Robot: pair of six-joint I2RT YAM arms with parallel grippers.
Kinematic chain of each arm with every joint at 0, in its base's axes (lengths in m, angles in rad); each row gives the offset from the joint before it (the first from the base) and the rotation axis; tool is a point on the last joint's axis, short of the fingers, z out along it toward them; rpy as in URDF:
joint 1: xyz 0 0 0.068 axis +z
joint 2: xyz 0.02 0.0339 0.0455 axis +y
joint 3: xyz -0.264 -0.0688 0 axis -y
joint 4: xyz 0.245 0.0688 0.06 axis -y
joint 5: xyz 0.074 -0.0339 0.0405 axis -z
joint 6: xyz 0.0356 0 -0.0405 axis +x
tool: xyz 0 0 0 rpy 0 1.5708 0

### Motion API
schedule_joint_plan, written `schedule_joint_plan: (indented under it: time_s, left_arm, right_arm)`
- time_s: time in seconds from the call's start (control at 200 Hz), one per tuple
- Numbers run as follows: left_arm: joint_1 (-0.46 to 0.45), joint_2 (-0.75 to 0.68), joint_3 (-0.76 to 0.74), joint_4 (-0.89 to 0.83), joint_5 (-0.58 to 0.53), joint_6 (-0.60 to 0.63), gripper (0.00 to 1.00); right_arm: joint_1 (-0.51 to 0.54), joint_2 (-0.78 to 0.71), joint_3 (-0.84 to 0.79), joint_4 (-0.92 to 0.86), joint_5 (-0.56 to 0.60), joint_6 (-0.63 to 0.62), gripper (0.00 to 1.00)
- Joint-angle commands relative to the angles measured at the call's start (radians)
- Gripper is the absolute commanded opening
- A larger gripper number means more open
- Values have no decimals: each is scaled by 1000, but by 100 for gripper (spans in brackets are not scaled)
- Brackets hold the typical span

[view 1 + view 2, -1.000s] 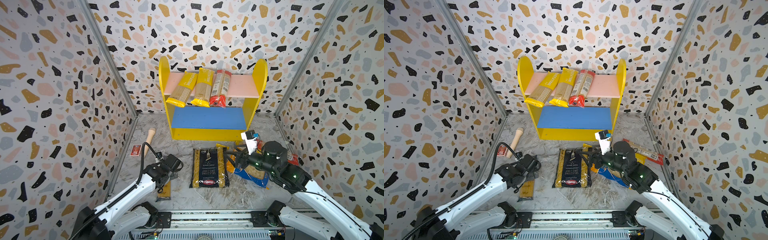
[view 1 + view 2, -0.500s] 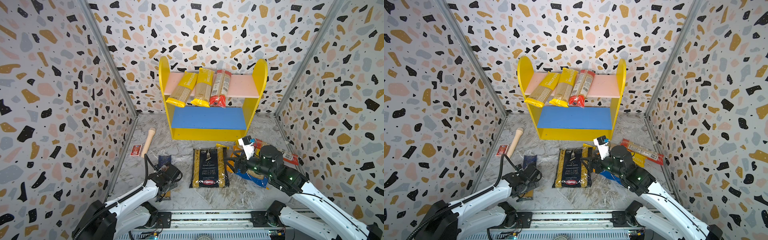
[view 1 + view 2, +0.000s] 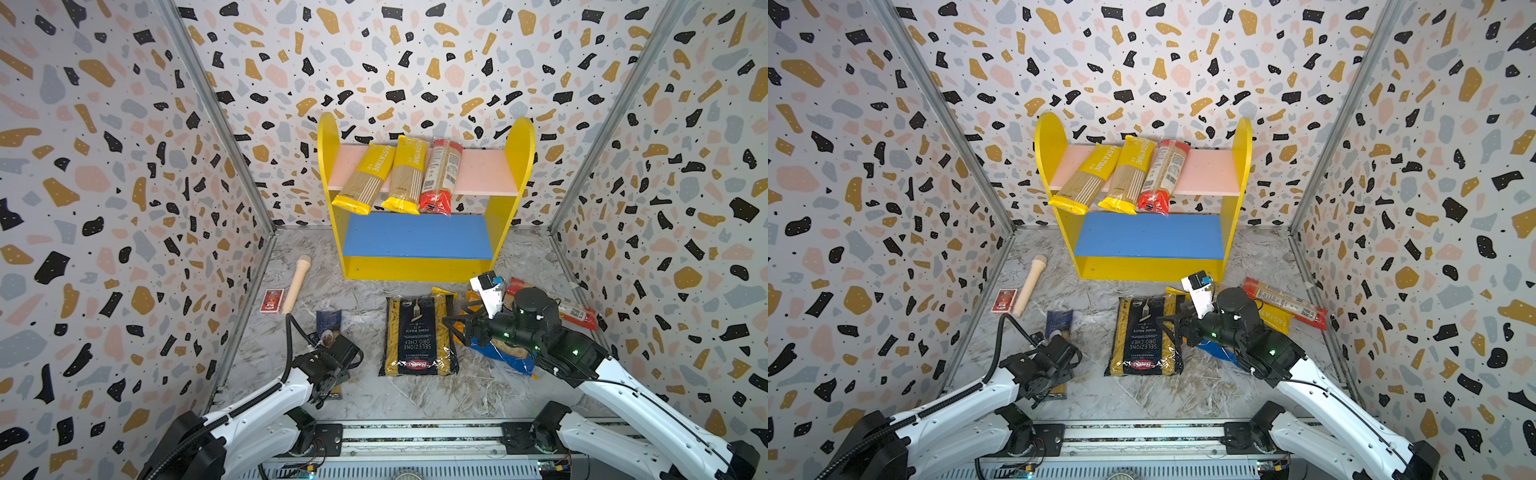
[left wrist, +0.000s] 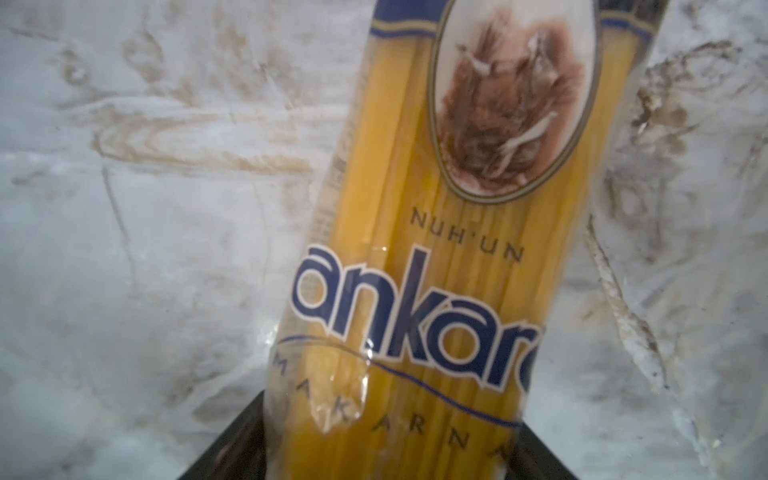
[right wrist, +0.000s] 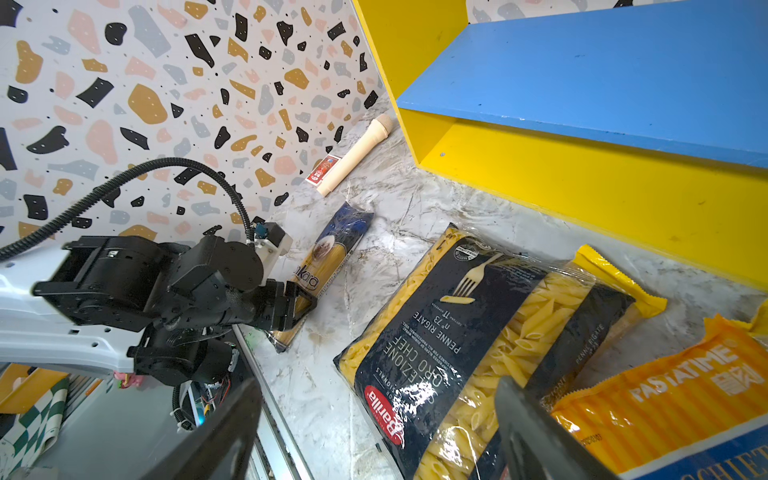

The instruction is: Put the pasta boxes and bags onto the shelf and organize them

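Jaws of the left gripper (image 5: 297, 304) pinch the ankara pack (image 4: 436, 291) — it lies flat on the floor (image 3: 415, 399). Right gripper (image 3: 457, 330) hangs wide open over the Barilla bag (image 3: 417, 332) — three packs (image 3: 405, 174) sit on the shelf (image 3: 486, 174).

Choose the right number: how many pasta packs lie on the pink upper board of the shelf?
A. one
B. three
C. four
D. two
B: the pink upper board carries a yellow PASTATIME pack, a second yellow pack and a red-ended pack, three in all.
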Motion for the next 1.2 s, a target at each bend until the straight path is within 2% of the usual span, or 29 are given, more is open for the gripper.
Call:
schedule_joint_plan:
  time_s: [0.0,0.11,0.24,0.36,0.531,0.616,0.941,1.196]
  left_arm:
    - [-5,51,-18,9,78,15,50]
    - [-6,86,-5,33,106,53,24]
    - [-7,114,62,16,118,107,14]
    - [-8,131,163,-29,103,170,13]
    - [-22,148,291,-43,156,302,12]
    - [-33,139,359,-53,177,335,11]
    - [-89,153,597,-89,247,409,12]
    - [-105,150,618,-63,244,428,11]
  right_arm:
    - [-3,-23,43,15,-3,8,88]
    - [-4,-13,33,15,1,0,88]
    - [-20,14,10,31,-22,-7,88]
    - [-85,37,-16,79,-131,4,88]
    - [-227,90,-93,196,-326,47,88]
    - [-264,131,-126,262,-395,75,88]
    - [-261,209,-173,424,-462,188,88]
    - [-175,284,-190,500,-428,284,89]
